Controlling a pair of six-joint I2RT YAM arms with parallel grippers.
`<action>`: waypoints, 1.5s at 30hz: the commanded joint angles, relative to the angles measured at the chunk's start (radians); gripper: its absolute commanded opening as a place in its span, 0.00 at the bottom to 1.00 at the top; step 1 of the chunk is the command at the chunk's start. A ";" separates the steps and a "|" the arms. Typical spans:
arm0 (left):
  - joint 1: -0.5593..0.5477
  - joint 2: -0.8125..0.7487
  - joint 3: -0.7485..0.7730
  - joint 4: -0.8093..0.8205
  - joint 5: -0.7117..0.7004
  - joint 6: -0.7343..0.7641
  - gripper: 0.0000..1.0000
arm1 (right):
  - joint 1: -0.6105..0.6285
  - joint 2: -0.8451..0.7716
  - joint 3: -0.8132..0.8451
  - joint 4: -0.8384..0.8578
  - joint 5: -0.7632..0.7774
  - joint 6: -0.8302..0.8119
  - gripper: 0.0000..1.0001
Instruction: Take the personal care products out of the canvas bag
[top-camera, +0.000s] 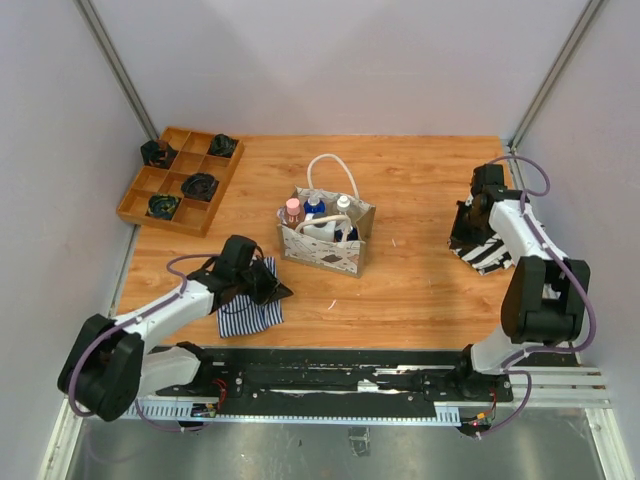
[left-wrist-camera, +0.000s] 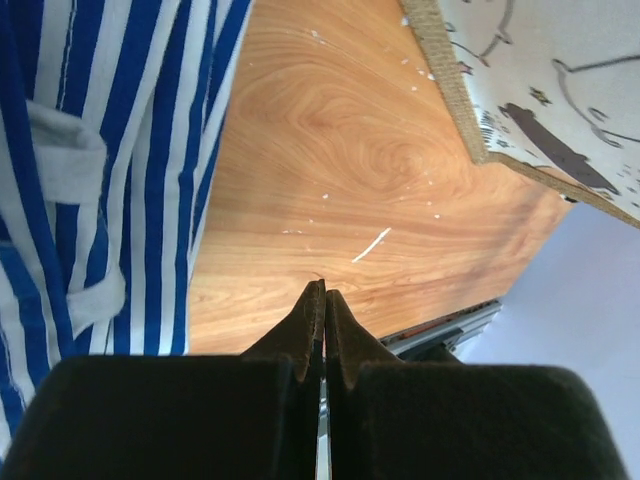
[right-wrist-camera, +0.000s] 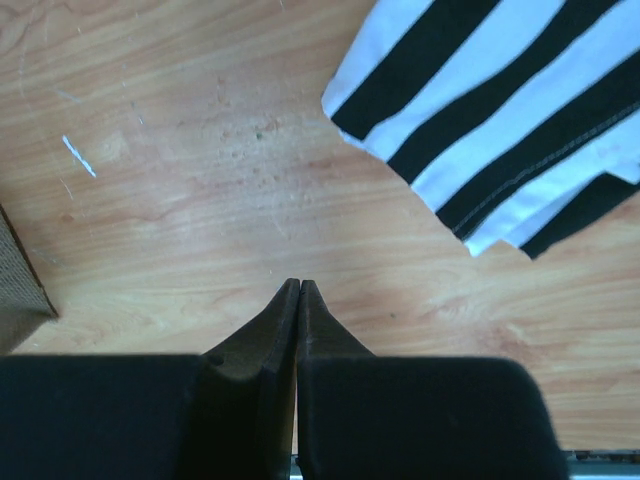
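The canvas bag (top-camera: 325, 247) stands upright at the table's middle, its rope handles up. It holds several bottles: one with a pink cap (top-camera: 293, 208), one with a blue cap (top-camera: 314, 204), one with a white cap (top-camera: 343, 203). My left gripper (top-camera: 272, 288) is shut and empty, low over the table left of the bag; the left wrist view shows its tips (left-wrist-camera: 323, 290) together and the bag's printed side (left-wrist-camera: 560, 90). My right gripper (top-camera: 467, 218) is shut and empty, far right of the bag; its tips (right-wrist-camera: 299, 285) hang over bare wood, with the bag's corner (right-wrist-camera: 20, 290) showing at the left edge.
A blue-striped cloth (top-camera: 248, 310) lies under my left wrist and shows in the left wrist view (left-wrist-camera: 100, 170). A black-and-white striped cloth (top-camera: 482, 250) lies by my right gripper and shows in the right wrist view (right-wrist-camera: 500, 110). A compartmented wooden tray (top-camera: 135, 197) with small black objects sits at the back left.
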 joint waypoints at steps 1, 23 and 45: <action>-0.022 0.092 0.005 0.070 0.006 0.003 0.00 | -0.031 0.062 0.064 0.005 -0.115 -0.035 0.01; 0.639 -0.083 0.045 -0.400 -0.407 0.117 0.01 | -0.033 -0.293 -0.057 -0.034 -0.161 -0.066 0.01; 0.571 -0.254 0.000 -0.328 -0.111 0.170 0.00 | -0.046 -0.279 -0.116 0.023 -0.216 -0.026 0.01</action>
